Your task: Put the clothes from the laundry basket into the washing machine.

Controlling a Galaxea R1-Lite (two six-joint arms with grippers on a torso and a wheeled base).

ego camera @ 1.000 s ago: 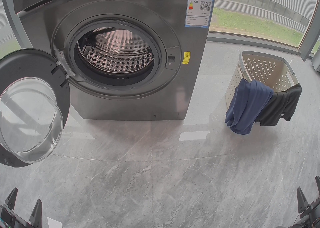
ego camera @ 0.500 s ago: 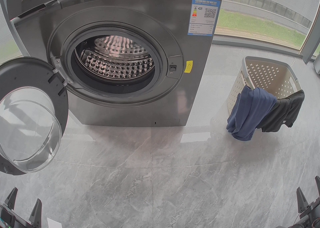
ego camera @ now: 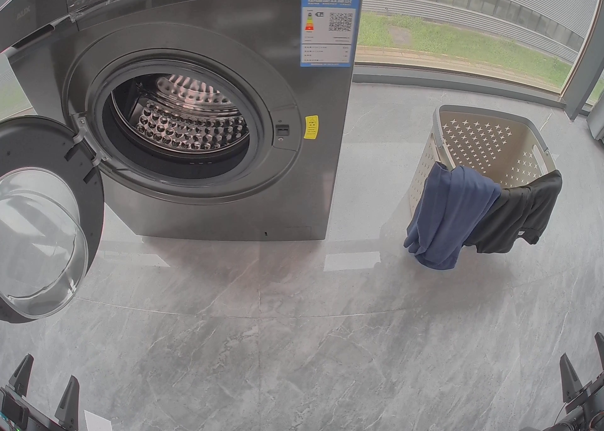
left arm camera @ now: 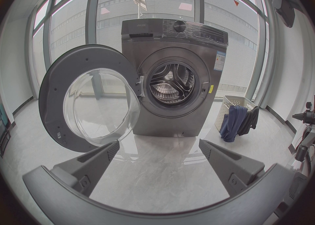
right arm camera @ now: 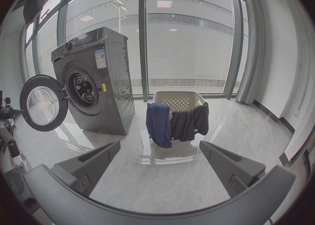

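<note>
Grippers (left arm camera: 158, 142) (right arm camera: 159, 143) two, garments (ego camera: 450, 212) (ego camera: 516, 215) two, basket (ego camera: 484, 112) one.

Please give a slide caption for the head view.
Washing machine, door swung open, drum empty; a blue garment and a black garment hang over the laundry basket rim beside it.

The left gripper (left arm camera: 158, 142) and right gripper (right arm camera: 159, 143) are dark grey plastic. Each has two pointy wedge fingers (left arm camera: 95, 161) with a small round screw (left arm camera: 84, 180), on a curved grey bar (left arm camera: 147, 214).
</note>
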